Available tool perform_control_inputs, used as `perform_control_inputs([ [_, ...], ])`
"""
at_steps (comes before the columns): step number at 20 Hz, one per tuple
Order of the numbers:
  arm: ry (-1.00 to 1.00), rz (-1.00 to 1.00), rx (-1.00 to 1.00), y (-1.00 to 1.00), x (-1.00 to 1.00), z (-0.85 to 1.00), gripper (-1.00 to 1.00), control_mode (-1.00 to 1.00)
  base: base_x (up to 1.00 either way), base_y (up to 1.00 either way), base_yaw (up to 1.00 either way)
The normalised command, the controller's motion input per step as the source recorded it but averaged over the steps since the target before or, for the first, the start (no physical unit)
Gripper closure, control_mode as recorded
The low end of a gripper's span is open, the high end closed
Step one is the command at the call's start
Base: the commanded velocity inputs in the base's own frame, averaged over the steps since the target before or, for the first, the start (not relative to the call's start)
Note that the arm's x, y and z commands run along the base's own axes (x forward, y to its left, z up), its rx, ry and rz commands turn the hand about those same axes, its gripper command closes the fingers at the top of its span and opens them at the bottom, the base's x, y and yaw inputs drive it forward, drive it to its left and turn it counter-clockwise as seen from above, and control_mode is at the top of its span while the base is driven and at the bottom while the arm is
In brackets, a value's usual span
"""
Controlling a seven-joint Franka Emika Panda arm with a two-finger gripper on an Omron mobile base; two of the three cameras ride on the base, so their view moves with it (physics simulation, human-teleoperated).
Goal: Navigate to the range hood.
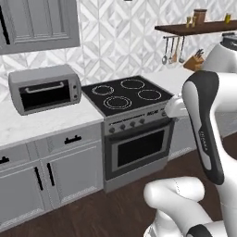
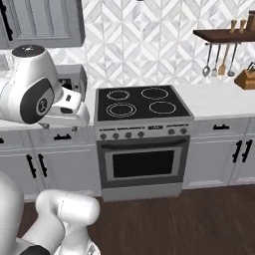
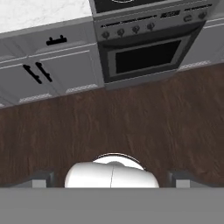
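The black four-burner stove (image 1: 125, 95) (image 2: 142, 102) with its oven stands straight ahead against the patterned wall, near the middle of both base views. The range hood is out of view, above the top edge of the frames over the stove. My gripper (image 3: 111, 178) is open and holds nothing, its fingertips (image 3: 39, 178) wide apart. It points down at the wood floor (image 3: 131, 122) in front of the oven door (image 3: 146, 54). The hand (image 2: 69, 107) hangs at counter height, in front of the stove.
A toaster oven (image 1: 44, 88) sits on the marble counter (image 1: 41, 122) left of the stove, below a grey wall cabinet (image 1: 37, 23). To the right are a wooden shelf (image 2: 224, 34), hanging utensils (image 2: 219, 60) and a knife block (image 2: 246, 77). Grey base cabinets (image 2: 219, 157) flank the oven.
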Motion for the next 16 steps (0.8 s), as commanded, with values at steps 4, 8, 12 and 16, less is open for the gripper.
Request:
perform_control_inputs([
  [4,0.00,0.00,0.00,0.00,0.00,0.00,-1.00,1.00,1.00,-0.77,0.25],
  [8,0.00,0.00,0.00,0.00,0.00,0.00,-1.00,1.00,1.00,-0.56,0.30],
  [12,0.00,0.00,0.00,0.00,0.00,0.00,-1.00,1.00,0.89,-0.55,0.33],
  [16,0.00,0.00,0.00,0.00,0.00,0.00,-1.00,1.00,0.79,-0.59,0.30],
])
